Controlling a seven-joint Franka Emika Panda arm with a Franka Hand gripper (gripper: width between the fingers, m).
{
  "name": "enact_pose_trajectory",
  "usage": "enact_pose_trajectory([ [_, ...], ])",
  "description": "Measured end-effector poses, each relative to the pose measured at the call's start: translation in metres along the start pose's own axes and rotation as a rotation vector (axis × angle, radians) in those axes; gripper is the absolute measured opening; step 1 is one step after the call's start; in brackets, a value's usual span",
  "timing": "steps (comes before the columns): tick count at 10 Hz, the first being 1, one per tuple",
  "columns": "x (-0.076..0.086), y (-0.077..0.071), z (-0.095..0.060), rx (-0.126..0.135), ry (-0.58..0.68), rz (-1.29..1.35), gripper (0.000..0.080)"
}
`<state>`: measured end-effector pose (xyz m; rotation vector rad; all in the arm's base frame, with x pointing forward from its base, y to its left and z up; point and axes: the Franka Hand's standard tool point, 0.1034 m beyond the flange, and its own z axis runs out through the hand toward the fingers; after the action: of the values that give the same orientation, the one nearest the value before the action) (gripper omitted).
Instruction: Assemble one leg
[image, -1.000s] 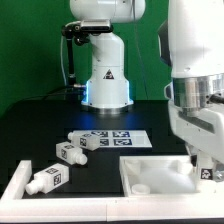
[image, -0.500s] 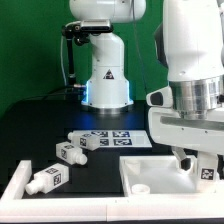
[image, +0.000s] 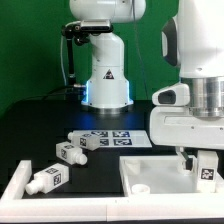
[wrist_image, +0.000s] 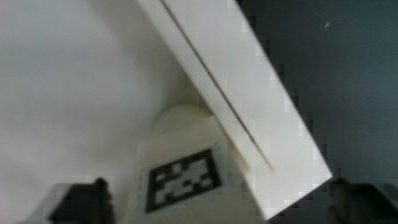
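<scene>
A leg (image: 208, 172), a white peg with a square tag, stands upright in the corner of the white tray-like part (image: 150, 172) at the exterior view's right. My gripper (image: 205, 165) hangs straight over it, one finger on each side. In the wrist view the leg (wrist_image: 187, 175) stands between my two dark fingertips (wrist_image: 80, 203), with a narrow gap showing on the left and a wide one on the right. The jaws stand open around the leg. Three more legs lie on the table: one (image: 88, 140) and another (image: 70, 153) by the marker board, and a third (image: 46, 180) near the front.
The marker board (image: 122, 137) lies flat mid-table. The robot's base (image: 105, 75) stands behind it. A white rail (image: 14, 186) runs along the table's front at the exterior view's left. The tray part's raised rim (wrist_image: 222, 80) passes close to the leg.
My hand has turned about its vertical axis above the leg, from edge-on to broadside. The leg has stayed in the same spot in the tray part.
</scene>
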<state>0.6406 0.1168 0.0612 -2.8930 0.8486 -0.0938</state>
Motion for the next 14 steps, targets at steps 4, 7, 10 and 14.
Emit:
enact_pose_trajectory([
  [4, -0.001, 0.005, 0.002, -0.008, -0.009, 0.224, 0.0283],
  [7, 0.004, 0.009, 0.001, 0.008, -0.023, 0.612, 0.0283],
  [10, 0.004, 0.005, 0.003, 0.014, -0.04, 1.035, 0.0283],
  [14, 0.002, -0.004, 0.002, -0.002, -0.029, 1.431, 0.0284],
])
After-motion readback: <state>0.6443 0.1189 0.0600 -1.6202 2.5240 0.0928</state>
